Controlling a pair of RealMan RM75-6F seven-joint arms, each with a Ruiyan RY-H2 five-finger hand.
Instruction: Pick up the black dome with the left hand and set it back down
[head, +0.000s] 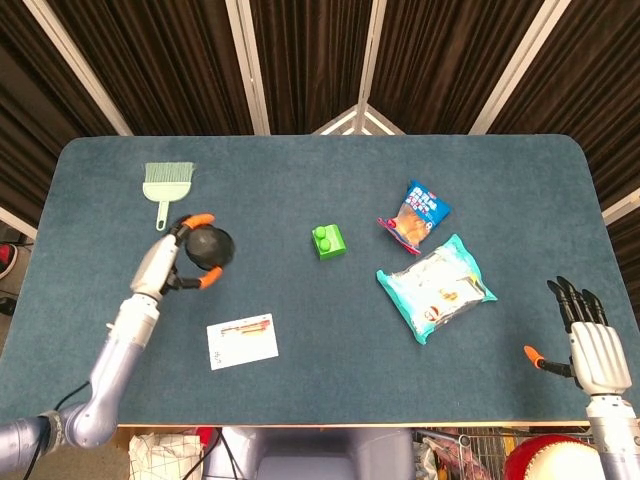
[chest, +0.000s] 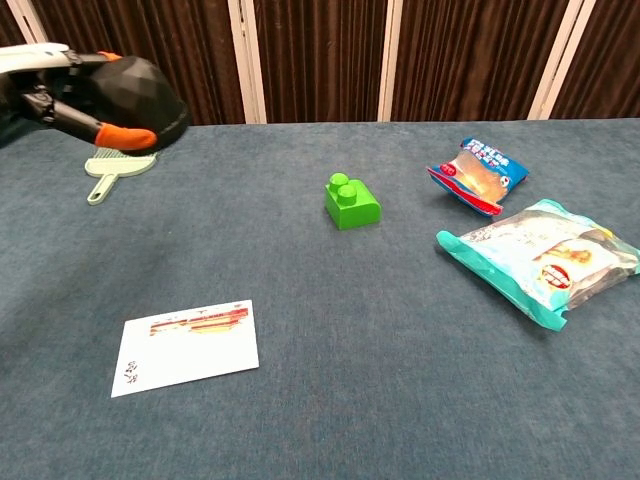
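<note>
left robot hand (chest: 60, 100) grips black dome (chest: 135, 90) | raised above table (chest: 330, 330)

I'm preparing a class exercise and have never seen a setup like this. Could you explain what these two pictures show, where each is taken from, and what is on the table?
Both come from the robot's own cameras: one on its head looking down, one on its chest looking across. It has two arms ending in humanlike hands. The left hand holds a black dome in its fingers, lifted above the table. The right hand hangs open at the table's near edge, holding nothing. On the blue surface lie a small green brush, a white card, a green block and two snack bags.
</note>
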